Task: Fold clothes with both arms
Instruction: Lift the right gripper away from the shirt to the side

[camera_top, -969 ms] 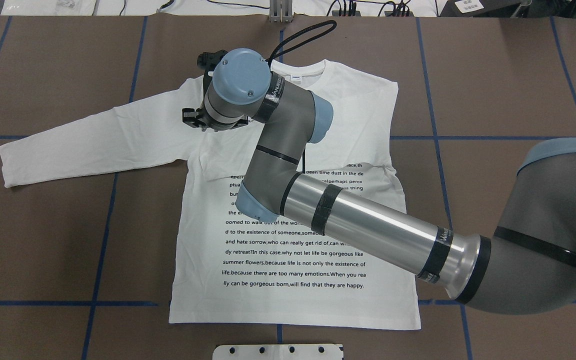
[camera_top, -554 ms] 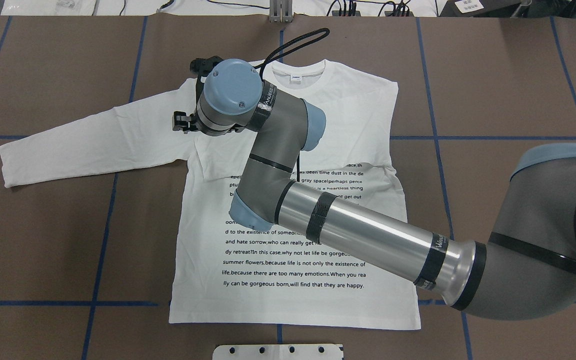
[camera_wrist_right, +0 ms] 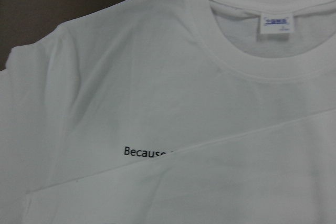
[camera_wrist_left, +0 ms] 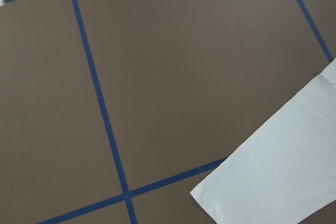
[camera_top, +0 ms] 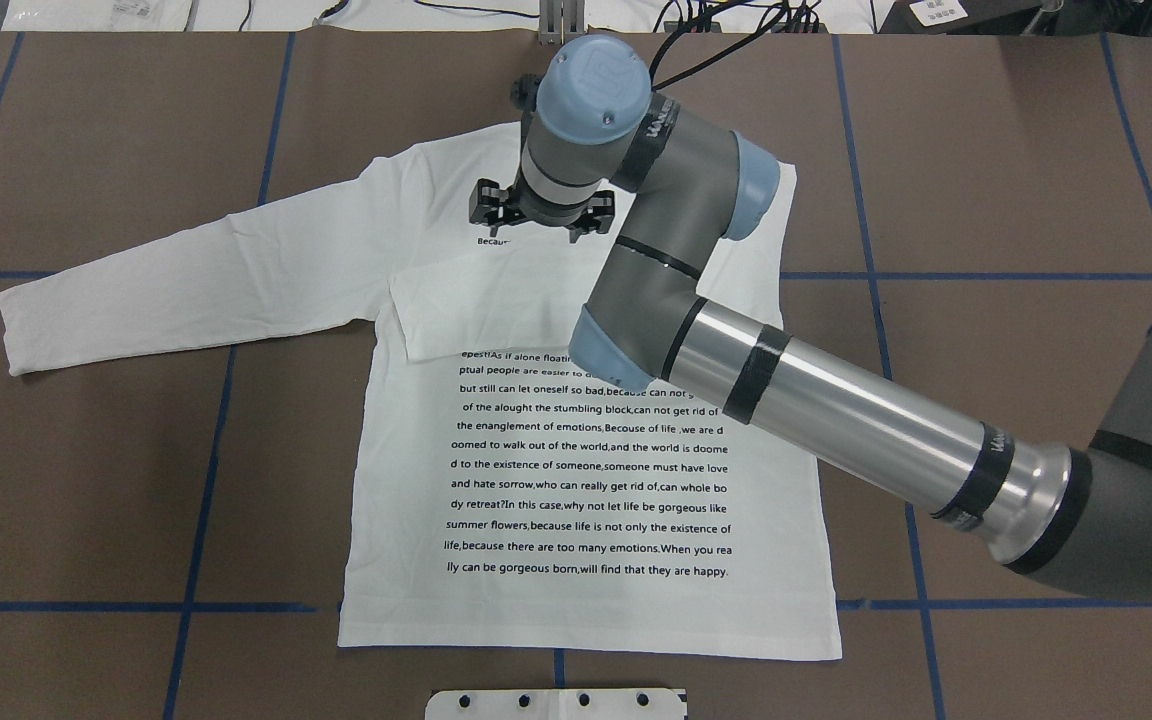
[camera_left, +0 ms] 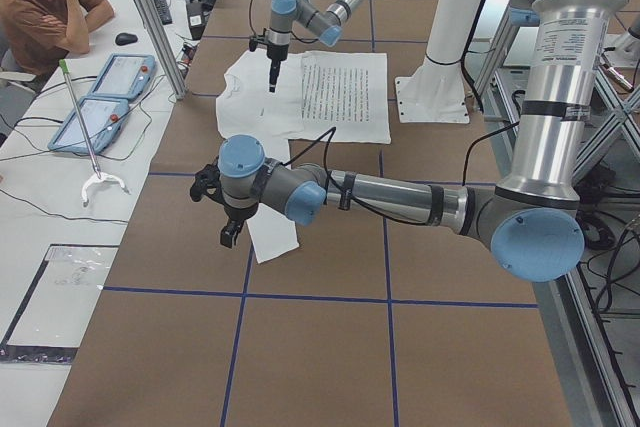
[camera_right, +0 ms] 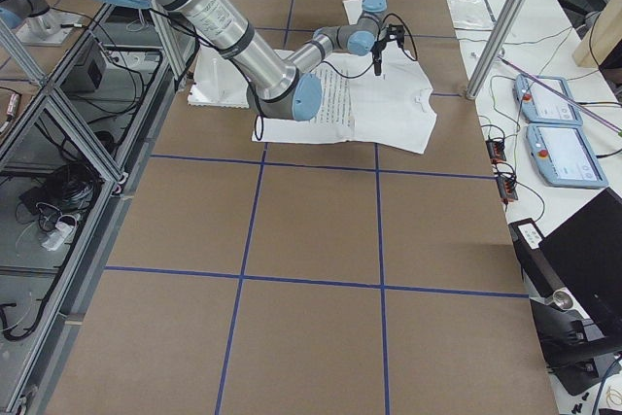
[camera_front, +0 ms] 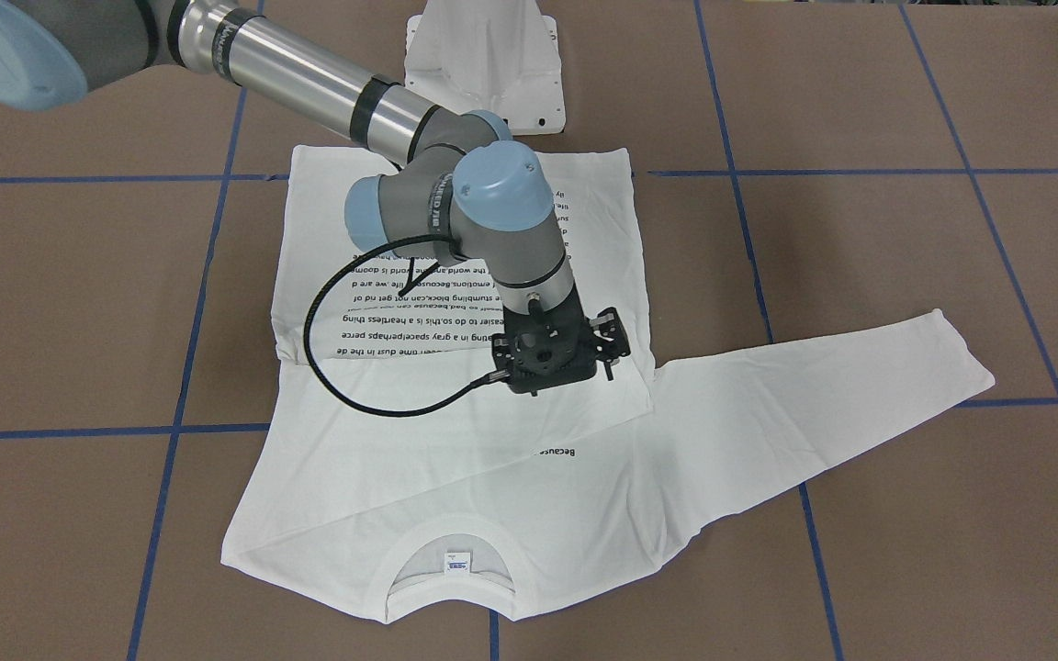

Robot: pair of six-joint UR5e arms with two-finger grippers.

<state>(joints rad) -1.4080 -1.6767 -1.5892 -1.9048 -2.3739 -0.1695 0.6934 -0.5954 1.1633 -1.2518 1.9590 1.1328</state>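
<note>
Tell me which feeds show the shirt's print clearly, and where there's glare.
Overhead: shirt print crisp, evenly lit; a glare streak runs along the right arm. Front-facing: print legible but upside down. Right wrist: dim and soft, though "Because" reads. Side views: print too small.

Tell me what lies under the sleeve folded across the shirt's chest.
The folded sleeve lies on the printed front of the shirt. Past its edge only the word "Because" of the top line shows; the rest of that line is covered.
</note>
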